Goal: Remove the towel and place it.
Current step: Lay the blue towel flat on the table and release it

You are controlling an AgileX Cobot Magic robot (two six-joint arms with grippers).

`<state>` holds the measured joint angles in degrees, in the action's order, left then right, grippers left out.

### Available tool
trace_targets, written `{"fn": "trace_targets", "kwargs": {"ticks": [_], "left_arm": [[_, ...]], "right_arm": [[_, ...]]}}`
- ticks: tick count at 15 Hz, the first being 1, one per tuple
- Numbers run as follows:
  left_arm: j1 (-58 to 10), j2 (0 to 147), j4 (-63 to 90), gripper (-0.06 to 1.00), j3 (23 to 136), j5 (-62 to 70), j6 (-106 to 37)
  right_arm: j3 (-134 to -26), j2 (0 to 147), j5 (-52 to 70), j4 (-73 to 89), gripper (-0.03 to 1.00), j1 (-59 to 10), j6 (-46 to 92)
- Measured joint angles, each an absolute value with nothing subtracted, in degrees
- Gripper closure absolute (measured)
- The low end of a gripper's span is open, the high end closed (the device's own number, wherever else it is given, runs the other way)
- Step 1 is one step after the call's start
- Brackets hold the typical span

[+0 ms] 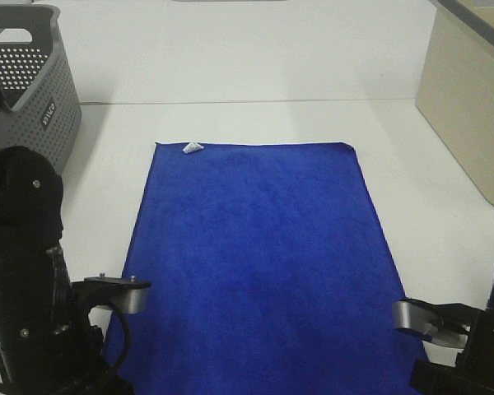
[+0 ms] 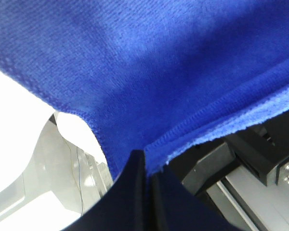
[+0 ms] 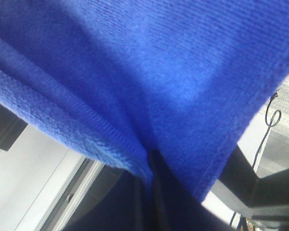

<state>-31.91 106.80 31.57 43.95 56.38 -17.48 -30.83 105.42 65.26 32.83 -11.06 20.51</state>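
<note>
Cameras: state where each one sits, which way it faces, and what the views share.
Exterior high: mounted high, looking down over the white table at the spread blue towel and grey basket; both arms show at the near edge.
Left wrist: on the left arm, looking along the shut left claw pinching towel hem.
Right wrist: on the right arm, looking along the shut right claw pinching towel.
Shared: all three show the towel.

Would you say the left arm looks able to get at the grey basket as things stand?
Probably yes, though not with free jaws: the basket stands on that arm's side with only bare table between, but the left gripper is shut on a corner of the towel, which would trail along.
</note>
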Motion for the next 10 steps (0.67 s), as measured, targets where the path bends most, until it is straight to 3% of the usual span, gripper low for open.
{"fn": "trace_targets", "kwargs": {"ticks": [3,5,7,10], "left_arm": [[-34.5,107.8,30.2,0.93,45.6,56.7,-18.2],[-36.8,108.1,30.0,0.87,46.9,56.7,-18.2],[-38.2,108.5,30.0,0.77,47.6,56.7,-17.8],[-38.2,108.6,29.9,0.53,48.1,58.2,-15.7]], "right_arm": [[-30.8,105.4,64.5,32.4,0.94,-10.9,20.5],[-30.8,105.4,64.5,32.1,0.86,-10.9,20.5],[-30.8,105.4,64.3,32.4,0.71,-10.9,20.5],[-30.8,105.4,63.9,32.5,0.42,-10.9,20.5]]}}
